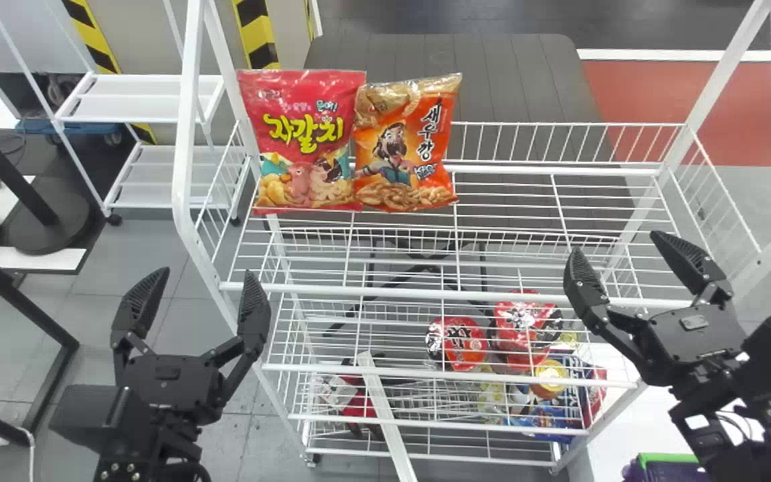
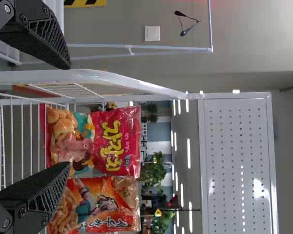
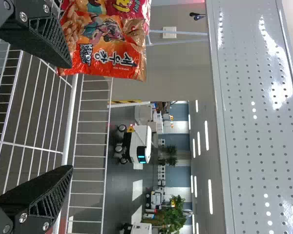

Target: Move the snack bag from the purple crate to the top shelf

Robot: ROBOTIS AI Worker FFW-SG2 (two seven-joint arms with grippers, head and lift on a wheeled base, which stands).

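Left gripper [image 1: 207, 272], right gripper [image 1: 616, 242] spread, empty; red bag [image 1: 305, 154], orange bag [image 1: 402, 150] on top shelf [image 1: 425, 292] between them; crate [image 1: 668, 457] below right jaws; placing probably done, can't tell which bag; crate check left

A wheeled robot [image 3: 139, 142], hazard striping [image 1: 256, 32] and a wire snack rack [image 1: 452, 294] suggest a robotics lab.

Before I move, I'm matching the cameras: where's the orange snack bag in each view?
Head view: orange bag upper middle, right of the red bag.
Left wrist view: orange bag, partly behind a black finger.
Right wrist view: orange bag, partly behind another black finger.
Shared landmark: the red bag beside it.
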